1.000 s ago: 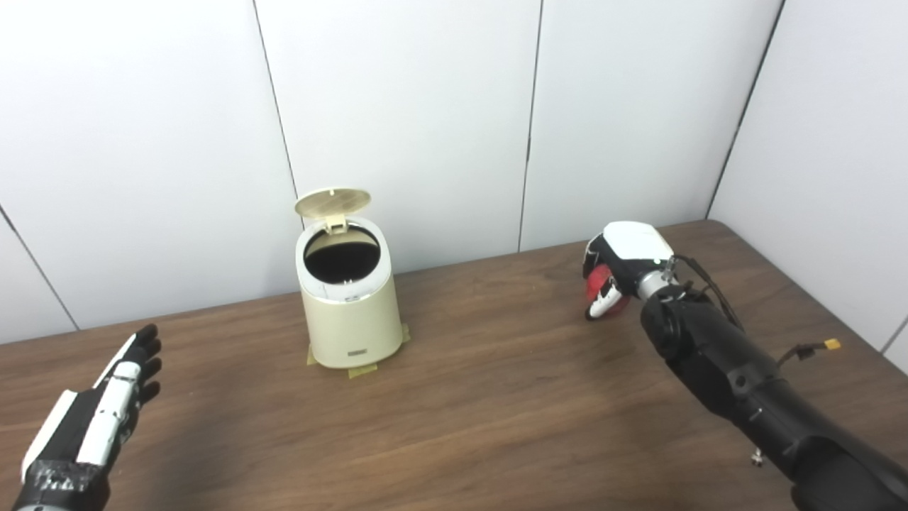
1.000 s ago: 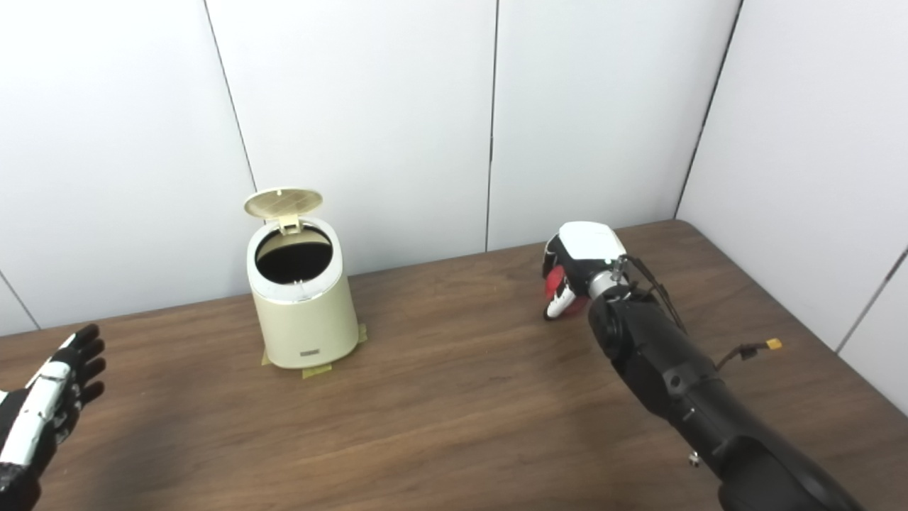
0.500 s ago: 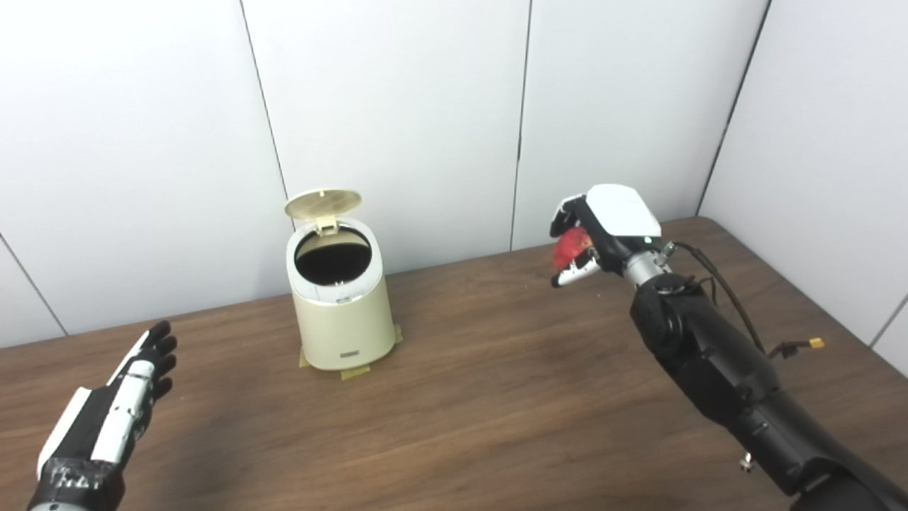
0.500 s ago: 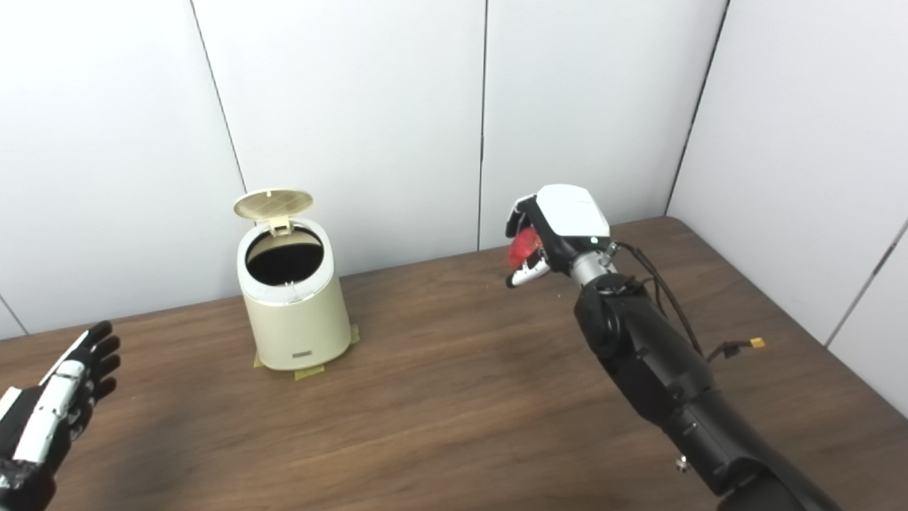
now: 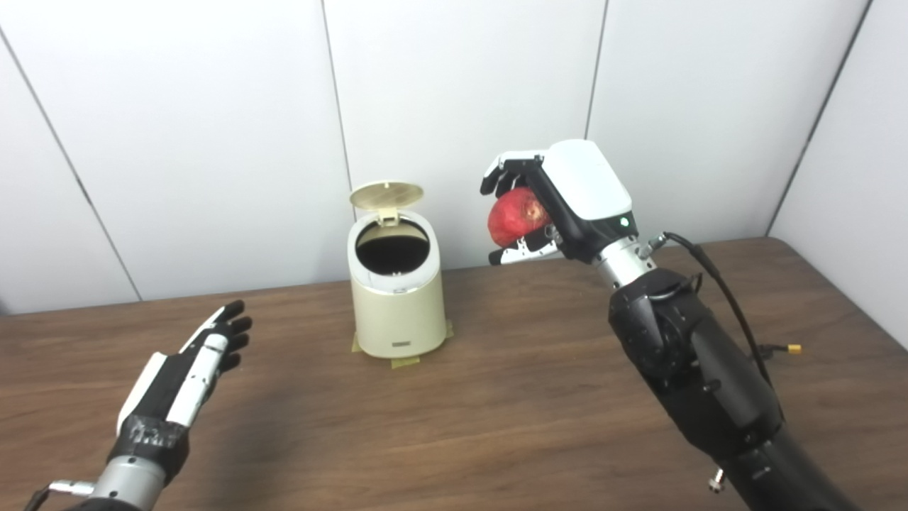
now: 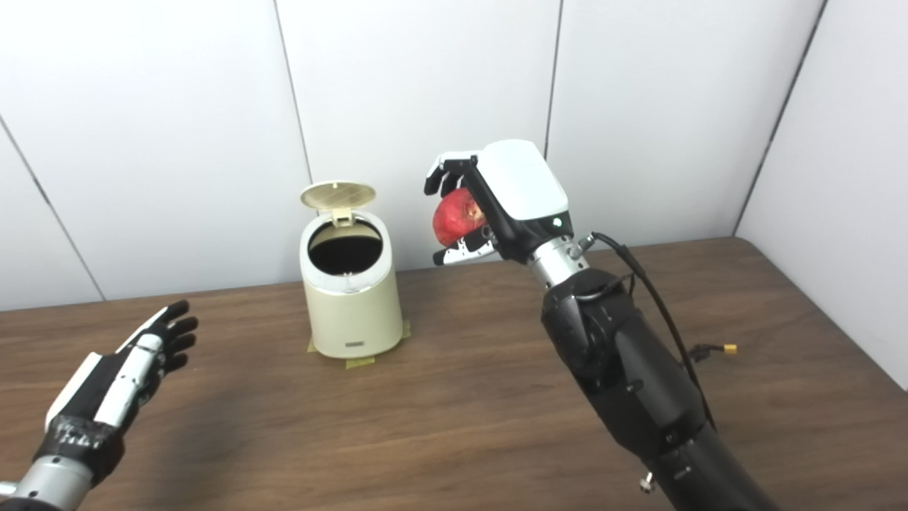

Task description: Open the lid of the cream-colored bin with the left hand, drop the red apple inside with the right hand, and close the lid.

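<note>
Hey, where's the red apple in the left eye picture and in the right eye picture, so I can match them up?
Left eye view: the red apple sits a little right of centre in the upper half, held in the right hand.
Right eye view: the apple sits at about centre, in the upper half.
Shared landmark: the cream-colored bin, lid up, lower left of the apple.

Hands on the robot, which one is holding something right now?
The right hand, raised beside the open bin, is closed around the red apple. The left hand holds nothing, with its fingers spread apart.
</note>
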